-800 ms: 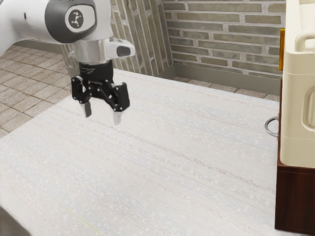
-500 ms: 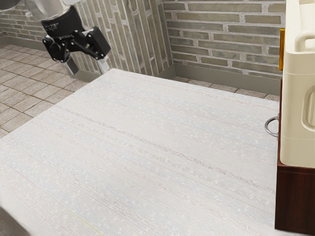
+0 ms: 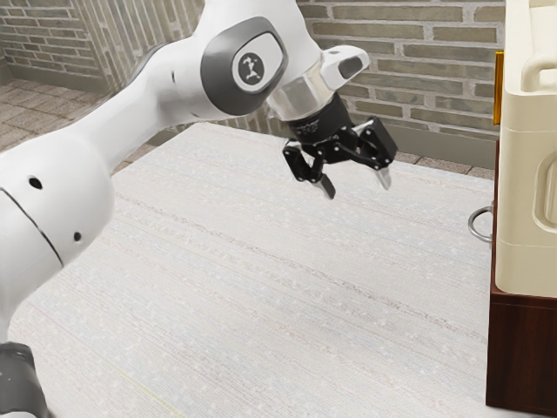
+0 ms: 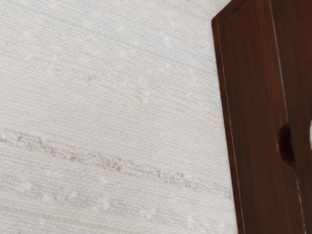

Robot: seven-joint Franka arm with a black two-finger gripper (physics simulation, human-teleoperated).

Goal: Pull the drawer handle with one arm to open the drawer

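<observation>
My gripper [image 3: 357, 187] hangs above the table in the exterior view, its two fingers well apart with nothing between them. Toward the exterior view's right, a metal ring handle [image 3: 474, 228] sticks out from the front of the dark brown drawer cabinet [image 3: 525, 357]. A wide gap separates the gripper from that ring. In the wrist view the reddish-brown cabinet [image 4: 251, 97] stands beside the pale cloth surface, with a dark rounded recess [image 4: 285, 145] in its wood. How far the drawer stands out cannot be told.
A large cream container [image 3: 526, 200] sits on top of the cabinet, near a gold-coloured piece [image 3: 499, 87]. The pale tabletop [image 3: 305, 305] stretches below the arm. Behind it rises a brick wall [image 3: 418, 61].
Across the table, my gripper has moved toward the exterior view's right and closer to the cabinet, after being over at the far left. More of the arm shows. Handle and cabinet have not moved.
</observation>
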